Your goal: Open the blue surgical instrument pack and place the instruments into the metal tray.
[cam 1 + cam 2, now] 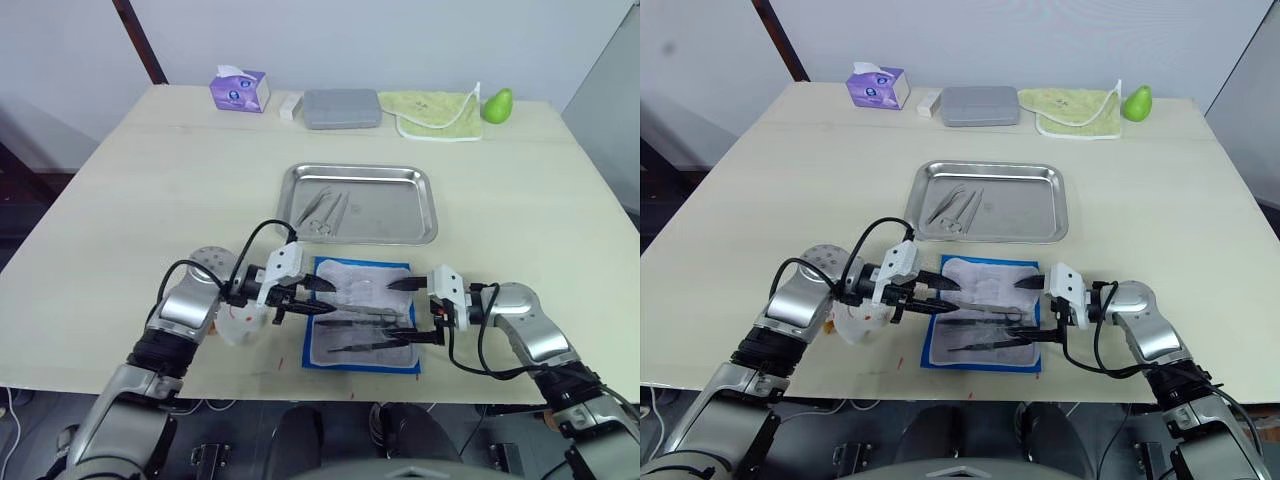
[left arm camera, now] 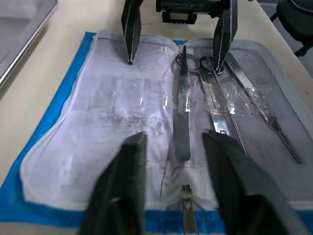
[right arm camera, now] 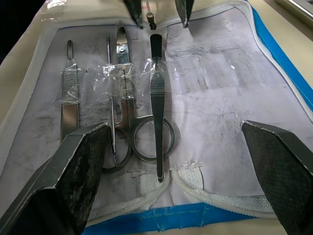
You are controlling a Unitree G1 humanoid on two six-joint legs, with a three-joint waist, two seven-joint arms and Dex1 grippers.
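Head views, pack: the blue surgical instrument pack [image 1: 362, 329] is lying unfolded at the table's near edge, lining up, so the tools are reachable from both sides.
Head views, grippers: the left gripper [image 1: 308, 298] and the right gripper [image 1: 412, 312] are facing each other across the pack, each released and grasping nothing.
Head views, tray: the metal tray [image 1: 398, 210] is sitting just beyond the pack, already holding a few tools at its left end; judged partly done.
Left wrist view, instruments: the instruments [image 2: 208, 105] are lying side by side under clear retaining strips, which are keeping them in place; fingers [image 2: 126, 181] are straddling a straight handle.
Right wrist view, instruments: ring-handled scissors [image 3: 128, 128] are sitting between the spread fingers [image 3: 83, 169].
Writing: none is reading legibly; print on the purple tissue box [image 1: 239, 90] is too small.
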